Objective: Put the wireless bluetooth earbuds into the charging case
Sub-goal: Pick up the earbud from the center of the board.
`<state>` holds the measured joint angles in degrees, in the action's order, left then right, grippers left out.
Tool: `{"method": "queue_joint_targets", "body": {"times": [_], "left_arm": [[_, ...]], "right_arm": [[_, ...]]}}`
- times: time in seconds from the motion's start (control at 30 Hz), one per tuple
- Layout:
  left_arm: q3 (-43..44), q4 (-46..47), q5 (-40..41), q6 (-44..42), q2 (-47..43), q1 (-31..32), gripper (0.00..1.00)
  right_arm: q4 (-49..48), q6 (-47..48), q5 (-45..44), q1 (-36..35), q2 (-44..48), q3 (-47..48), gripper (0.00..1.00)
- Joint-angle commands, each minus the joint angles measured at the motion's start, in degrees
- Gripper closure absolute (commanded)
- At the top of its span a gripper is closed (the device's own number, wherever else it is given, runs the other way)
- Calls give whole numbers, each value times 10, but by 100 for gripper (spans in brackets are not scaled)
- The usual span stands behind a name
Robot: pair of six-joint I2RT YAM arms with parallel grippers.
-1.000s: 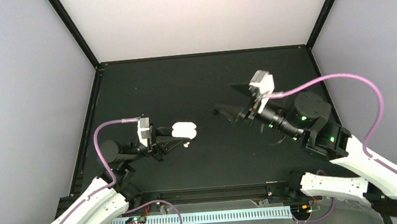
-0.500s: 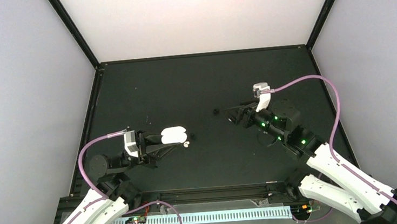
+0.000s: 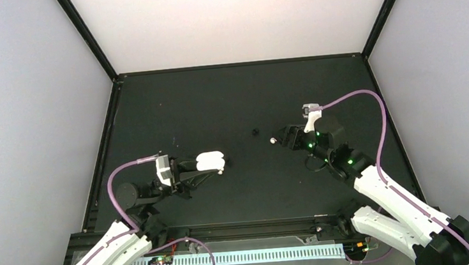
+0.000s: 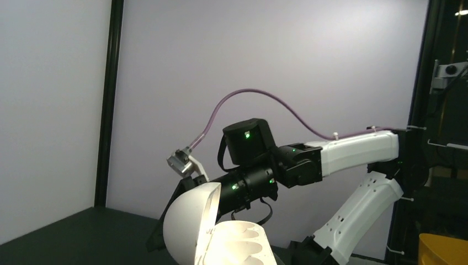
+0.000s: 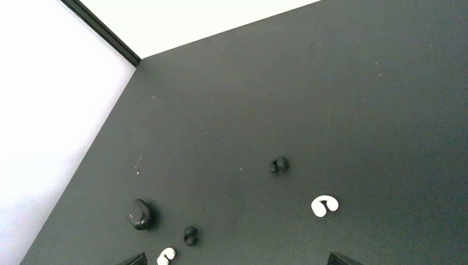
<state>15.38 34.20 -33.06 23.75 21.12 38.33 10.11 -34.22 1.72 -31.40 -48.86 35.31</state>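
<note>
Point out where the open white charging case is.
Top view, left of centre: the white charging case is clamped in the left gripper, a white earbud lying by its right end. The left wrist view shows it open.

A black table [image 3: 216, 95] was enclosed by pale walls [image 3: 26, 125] and black corner posts [image 3: 86, 36], a slotted strip [image 3: 262, 256] fixed at its near edge.

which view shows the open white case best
Left wrist: the white case fills the foreground, lid up, wells visible. In top external the white case is a small blob; right wrist misses it.
</note>
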Motion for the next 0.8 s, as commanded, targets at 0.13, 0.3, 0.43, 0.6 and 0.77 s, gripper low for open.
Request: {"method": "queue_joint_targets", "body": {"times": [0.13,0.3,0.43,0.6,0.77], "left_arm": [[37,108,-41,1,98,-6,98],[60,49,-53,-23,87,-8,98],[48,1,-50,-16,53,-8,98],[22,-33,-38,14,4,-8,98],[12,-78,-30,24,-51,-8,99]], "right_arm": [[-4,35,6,3,-37,11,15],[-22,19,2,2,-86,21,17],[-61,-4,10,3,-122,16,20],[-97,-25,-3,3,-176,13,26],[-101,-33,-50,3,-238,31,30]]}}
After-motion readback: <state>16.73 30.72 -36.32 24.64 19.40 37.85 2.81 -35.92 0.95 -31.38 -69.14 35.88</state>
